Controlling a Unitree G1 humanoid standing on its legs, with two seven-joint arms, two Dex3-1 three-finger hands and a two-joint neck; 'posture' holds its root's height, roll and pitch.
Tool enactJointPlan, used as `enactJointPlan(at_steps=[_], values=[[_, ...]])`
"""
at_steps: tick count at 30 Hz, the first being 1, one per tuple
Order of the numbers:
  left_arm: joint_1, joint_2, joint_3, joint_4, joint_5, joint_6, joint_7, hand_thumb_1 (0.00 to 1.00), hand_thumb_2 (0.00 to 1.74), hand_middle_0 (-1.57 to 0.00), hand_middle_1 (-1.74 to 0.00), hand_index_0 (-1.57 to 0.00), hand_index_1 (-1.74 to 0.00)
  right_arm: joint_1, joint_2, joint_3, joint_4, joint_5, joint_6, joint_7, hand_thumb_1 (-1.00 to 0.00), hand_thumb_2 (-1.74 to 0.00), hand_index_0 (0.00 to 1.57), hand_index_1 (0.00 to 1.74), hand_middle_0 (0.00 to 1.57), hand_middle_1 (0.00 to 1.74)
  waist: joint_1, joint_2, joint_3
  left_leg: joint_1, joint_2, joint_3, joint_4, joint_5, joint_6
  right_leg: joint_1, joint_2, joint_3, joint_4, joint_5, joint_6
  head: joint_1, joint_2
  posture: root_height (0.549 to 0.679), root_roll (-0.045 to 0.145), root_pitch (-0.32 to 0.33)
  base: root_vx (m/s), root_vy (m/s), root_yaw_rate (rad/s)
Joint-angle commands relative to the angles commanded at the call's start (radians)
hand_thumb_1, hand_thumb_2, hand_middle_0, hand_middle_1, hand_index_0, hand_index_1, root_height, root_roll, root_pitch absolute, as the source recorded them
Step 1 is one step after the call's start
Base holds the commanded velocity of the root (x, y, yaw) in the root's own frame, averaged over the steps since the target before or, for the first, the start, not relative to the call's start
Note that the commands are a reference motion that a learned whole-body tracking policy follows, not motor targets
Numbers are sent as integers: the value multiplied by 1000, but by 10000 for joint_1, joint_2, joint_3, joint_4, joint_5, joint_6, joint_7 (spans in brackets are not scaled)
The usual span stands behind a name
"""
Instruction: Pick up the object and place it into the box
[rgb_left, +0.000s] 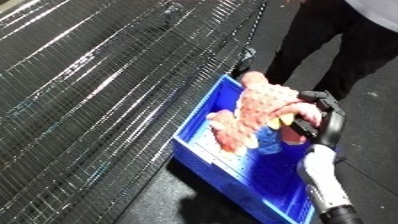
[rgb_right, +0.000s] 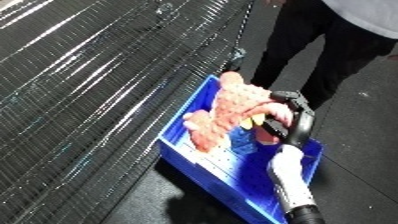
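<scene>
A pink, floppy, knobbly object (rgb_left: 253, 112) with a bit of yellow hangs over the blue bin (rgb_left: 197, 145). Its lower end hangs above the bin's floor and its upper end reaches above the far rim. My right hand (rgb_left: 315, 117) comes up from the lower right on its white forearm (rgb_left: 320, 177). Black fingers are curled round the object's right side. The bin stands on the dark floor beside the wire shelf. My left hand shows in neither view.
A large metal wire-grid shelf (rgb_left: 98, 85) fills the left and upper part of the views, right against the bin's left wall. A person in dark trousers (rgb_right: 311, 50) stands just beyond the bin at the upper right. Dark floor (rgb_left: 178, 205) lies below the bin.
</scene>
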Motion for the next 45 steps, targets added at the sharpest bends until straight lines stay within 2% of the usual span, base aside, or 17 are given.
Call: enactJointPlan(at_steps=[7,13,20,23,28,32,36,42,45], values=[[72,73,73,-22,124,-58,-1,1000,1740,-1570,-1740,-1570,-1740,20,-139,21,358,-338,169,-149,0,0,0,0,0,0,65,48,-49,65,28,64,-140,47,-12,25,19,5,-90,-50,9,-10,-22,632,105,-197,4,-10,-21],[145,96,214,-81,154,-83,10,1000,1740,-1570,-1740,-1570,-1740,70,12,78,502,-269,112,-104,0,0,0,0,0,0,148,27,-78,84,58,77,-183,72,-24,41,44,-7,-108,-96,16,-65,-48,633,105,-195,5,-16,-9],[258,119,433,-143,136,-18,1,1000,1740,-1570,-1740,-1570,-1740,177,288,272,662,259,-47,300,0,0,0,0,0,0,317,-75,-116,61,82,51,-214,116,-49,64,68,-41,-138,-127,18,-434,-175,633,104,-195,1,-10,18],[347,54,681,-190,49,43,15,1000,1740,-1570,-1740,-1570,-1740,298,550,601,434,656,-104,827,0,0,0,0,0,0,440,-158,-140,39,89,-2,-228,158,-64,71,94,-95,-125,-138,21,-934,-276,633,102,-195,-16,-12,73],[535,-130,1160,-199,-76,150,65,1000,1740,-1570,-1740,-1570,-1740,506,1173,1262,-283,2217,-283,2161,0,0,0,0,0,0,697,-366,-200,-7,71,-165,-254,219,-81,114,135,-192,-114,-121,18,-1973,-345,634,94,-194,-27,-19,137],[704,-265,1566,-374,-335,171,96,1000,1740,-1570,-1740,-1570,-1740,687,1382,1649,-765,2606,-166,2775,0,0,0,0,0,0,935,-509,-195,-83,48,-307,-235,271,-90,119,154,-271,-64,-103,21,-2581,-237,633,88,-195,-37,-11,146],[896,-376,1943,-772,-743,111,134,1000,1740,-1570,-1740,-1570,-1740,789,1552,1997,-1323,2396,8,3041,0,0,0,0,0,0,1216,-668,-163,-192,35,-465,-156,294,-83,125,163,-361,2,-80,23,-3407,-190,632,80,-198,-39,-8,131],[946,-475,2396,-1059,-665,99,409,1000,1740,-1570,-1740,-1570,-1740,776,1603,2732,-1932,1229,503,3174,0,0,0,0,0,0,1716,-956,-151,-359,13,-733,-36,308,-51,203,172,-518,56,-57,25,-5168,-308,632,67,-202,-47,-8,143],[884,-549,2568,-1037,-496,123,553,1000,1740,-1570,-1740,-1570,-1740,672,1670,3192,-2101,749,732,3267,0,0,0,0,0,0,1943,-1073,-192,-406,-13,-848,25,296,-31,259,165,-586,94,-80,17,-6743,-233,632,63,-203,-30,-4,134]])
